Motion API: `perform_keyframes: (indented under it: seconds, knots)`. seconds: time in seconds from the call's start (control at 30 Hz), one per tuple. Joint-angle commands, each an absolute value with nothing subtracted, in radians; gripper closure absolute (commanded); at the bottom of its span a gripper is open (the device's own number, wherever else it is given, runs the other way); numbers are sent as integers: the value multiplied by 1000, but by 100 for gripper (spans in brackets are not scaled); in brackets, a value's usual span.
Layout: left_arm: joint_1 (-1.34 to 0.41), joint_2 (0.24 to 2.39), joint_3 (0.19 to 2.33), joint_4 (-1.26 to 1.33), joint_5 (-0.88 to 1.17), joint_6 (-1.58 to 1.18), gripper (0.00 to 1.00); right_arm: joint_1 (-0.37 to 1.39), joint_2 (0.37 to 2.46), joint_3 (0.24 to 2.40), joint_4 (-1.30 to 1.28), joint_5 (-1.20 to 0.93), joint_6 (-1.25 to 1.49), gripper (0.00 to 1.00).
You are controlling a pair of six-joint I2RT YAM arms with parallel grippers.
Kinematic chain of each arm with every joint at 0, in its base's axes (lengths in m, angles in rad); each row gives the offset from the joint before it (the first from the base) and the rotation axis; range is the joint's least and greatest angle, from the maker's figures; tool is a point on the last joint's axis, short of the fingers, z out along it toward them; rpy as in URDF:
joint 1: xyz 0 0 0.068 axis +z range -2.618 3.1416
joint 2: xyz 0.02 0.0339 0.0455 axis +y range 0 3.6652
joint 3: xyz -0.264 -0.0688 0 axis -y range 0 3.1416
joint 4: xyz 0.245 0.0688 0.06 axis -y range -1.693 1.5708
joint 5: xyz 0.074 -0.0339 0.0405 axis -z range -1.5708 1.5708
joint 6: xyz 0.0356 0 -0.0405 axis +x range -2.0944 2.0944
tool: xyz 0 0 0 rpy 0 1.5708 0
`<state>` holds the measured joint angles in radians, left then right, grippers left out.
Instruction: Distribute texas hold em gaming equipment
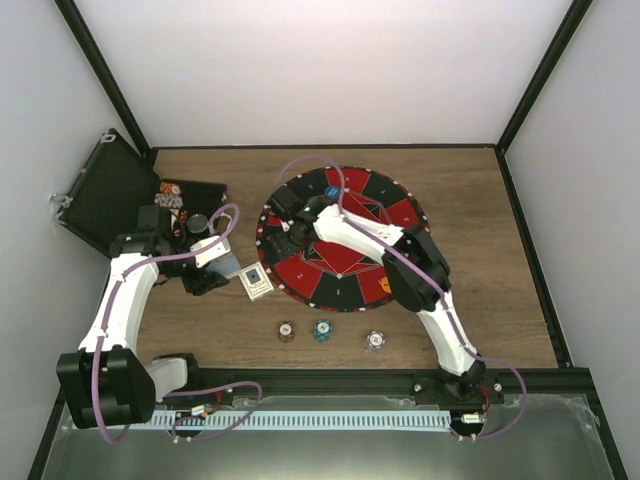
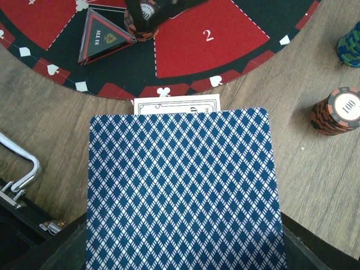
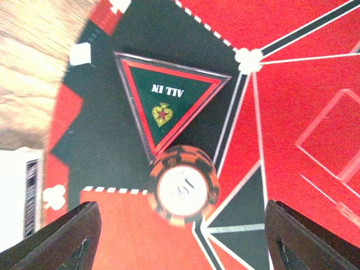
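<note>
The right fingers (image 1: 296, 233) hang over the mat (image 1: 335, 268), spread wide and touching nothing. The orange chip stack (image 3: 183, 185) stands on the mat between them, a little ahead, just beside the tip of the triangle marker (image 3: 167, 104). The left fingers (image 1: 213, 265) are clenched on a blue-backed deck of cards, held flat above the surface (image 2: 315, 185), its long axis toward the mat. A face-up card (image 2: 177, 104) lies just ahead of it, at the mat's edge. The left arm is nearer to that place, so I think it should lower its deck there
</note>
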<state>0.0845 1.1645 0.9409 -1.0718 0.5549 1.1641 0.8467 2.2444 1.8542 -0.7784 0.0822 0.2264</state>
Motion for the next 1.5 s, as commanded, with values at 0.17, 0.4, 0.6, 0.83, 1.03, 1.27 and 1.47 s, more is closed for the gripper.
perform_keyframes:
  seconds: [0.17, 0.4, 0.6, 0.83, 1.03, 1.27, 1.47]
  knots:
    - [89, 1156, 973, -1081, 601, 1185, 89, 985, 1883, 1576, -749, 66, 339, 20]
    - [89, 1157, 978, -1083, 599, 1186, 89, 1187, 1808, 1447, -744, 83, 463, 21]
    - [90, 1152, 979, -1081, 598, 1184, 90, 1255, 1842, 1404, -735, 97, 503, 20]
    - [90, 1154, 981, -1081, 594, 1184, 90, 1291, 1875, 1350, -689, 70, 522, 23]
    - [90, 1154, 981, -1079, 593, 1183, 89, 1296, 1888, 1320, -667, 92, 541, 26]
    - [91, 1147, 984, -1074, 596, 1179, 89, 1296, 1898, 1309, -650, 99, 536, 34]
    - [90, 1146, 983, -1074, 594, 1178, 89, 1295, 1914, 1317, -641, 100, 529, 38]
